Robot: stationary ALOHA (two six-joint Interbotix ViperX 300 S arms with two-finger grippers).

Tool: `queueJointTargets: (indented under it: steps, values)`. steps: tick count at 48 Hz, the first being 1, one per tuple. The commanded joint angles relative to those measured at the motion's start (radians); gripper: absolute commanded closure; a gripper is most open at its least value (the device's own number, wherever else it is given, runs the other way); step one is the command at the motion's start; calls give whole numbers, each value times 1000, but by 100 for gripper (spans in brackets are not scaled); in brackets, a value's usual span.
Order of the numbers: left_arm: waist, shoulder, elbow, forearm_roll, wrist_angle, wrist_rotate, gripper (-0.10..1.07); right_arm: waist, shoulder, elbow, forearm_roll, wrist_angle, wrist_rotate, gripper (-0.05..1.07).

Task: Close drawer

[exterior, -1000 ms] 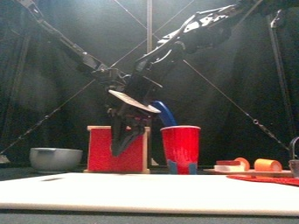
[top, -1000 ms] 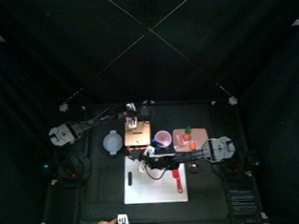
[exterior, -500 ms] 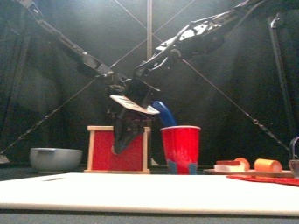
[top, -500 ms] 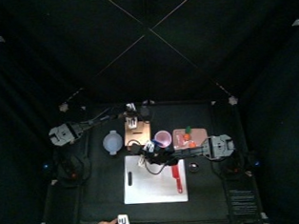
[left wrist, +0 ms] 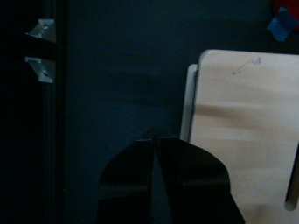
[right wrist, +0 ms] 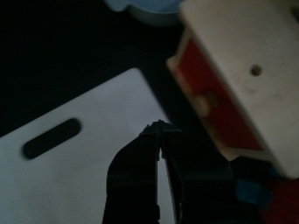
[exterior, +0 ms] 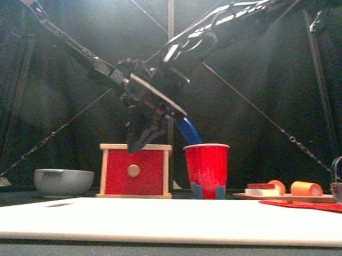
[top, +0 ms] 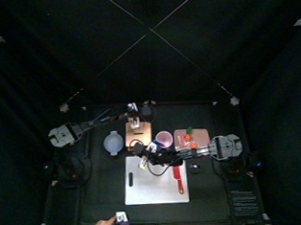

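Observation:
The small tan wooden box [exterior: 135, 170] stands behind the white mat. Its red drawer front [right wrist: 214, 94] has a round knob [exterior: 134, 170] and looks flush with the frame; no dark greenish inside shows. My right gripper [exterior: 144, 133] hangs shut and empty just above the box's front, reaching in from the right [top: 146, 156]. In the right wrist view its tips [right wrist: 160, 129] are a short way off the red front. My left gripper [left wrist: 156, 138] is shut and empty behind the box [top: 136, 134], over its tan top [left wrist: 247, 122].
A red cup [exterior: 206, 168] holding a blue thing [exterior: 189, 128] stands right of the box. A grey bowl [exterior: 63, 181] is at the left. A pinkish tray [top: 190, 138] with red items lies at the right. The white mat [top: 155, 179] covers the front.
My right gripper has lifted from in front of the red drawer front to above the box, so the whole front and knob now show. The left arm has risen slightly.

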Motion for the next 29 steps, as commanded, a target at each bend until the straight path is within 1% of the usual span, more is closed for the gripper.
queueJointTargets:
  steps: [1, 5, 10, 18, 24, 29]
  values:
    - [0, -64, -20, -5, -12, -14, 49, 20, -110, 43, 0, -11, 2, 99]
    - [-6, -98, -5, -2, -18, -44, 48, 35, -175, 104, 0, -14, 5, 99]
    - [-60, -141, 26, 6, -44, -69, 49, 46, -272, 192, -5, -41, 15, 99]
    - [-155, -225, 107, 5, -167, -110, 48, 41, -434, 334, -18, -143, 5, 99]
    - [-233, -290, 198, -2, -282, -160, 49, 40, -560, 440, -78, -204, 6, 99]
    - [-281, -333, 275, -2, -356, -202, 49, 38, -646, 518, -121, -233, 8, 99]
